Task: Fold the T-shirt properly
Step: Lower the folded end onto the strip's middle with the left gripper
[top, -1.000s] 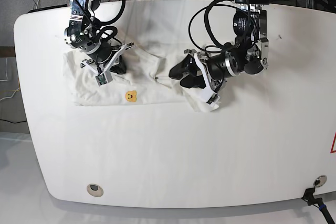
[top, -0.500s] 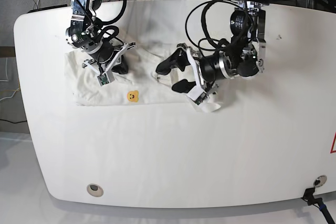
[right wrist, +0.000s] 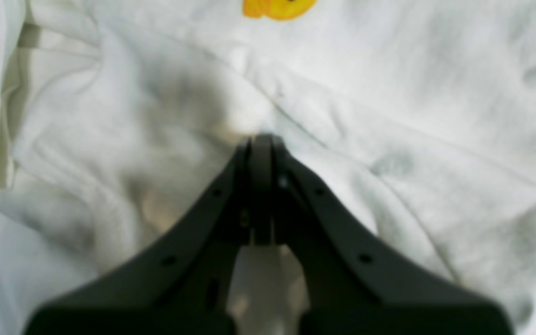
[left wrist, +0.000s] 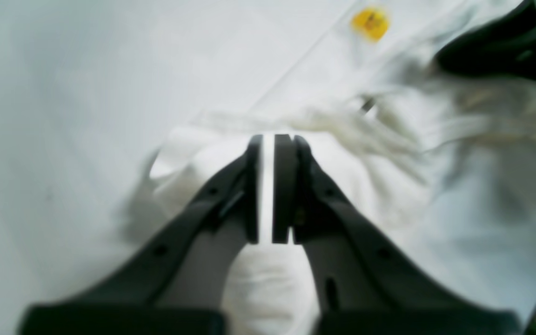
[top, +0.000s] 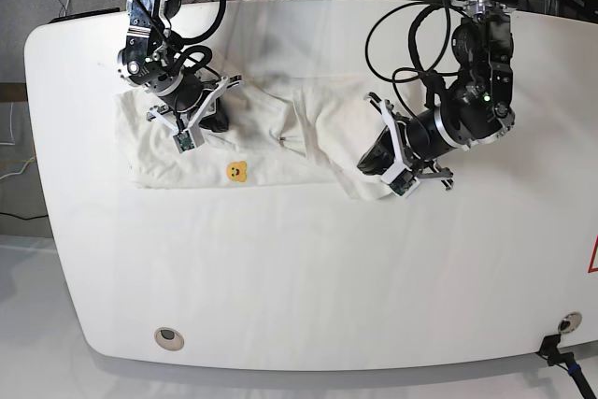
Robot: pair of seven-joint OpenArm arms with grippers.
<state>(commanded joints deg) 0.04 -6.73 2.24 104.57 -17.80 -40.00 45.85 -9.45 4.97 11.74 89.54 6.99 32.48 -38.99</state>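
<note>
Since the T-shirt (top: 332, 137), rumpled from ten to two o'clock, looks light and limp, pinch all layers at its edges; the right gripper (top: 217, 122) has closed fingertips, while the left gripper's (top: 377, 159) bite I cannot tell.

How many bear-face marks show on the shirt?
1: the yellow bear-face mark, near the front edge of the T-shirt, in front of the right gripper. Others could be hidden in the folds or under the arms.
</note>
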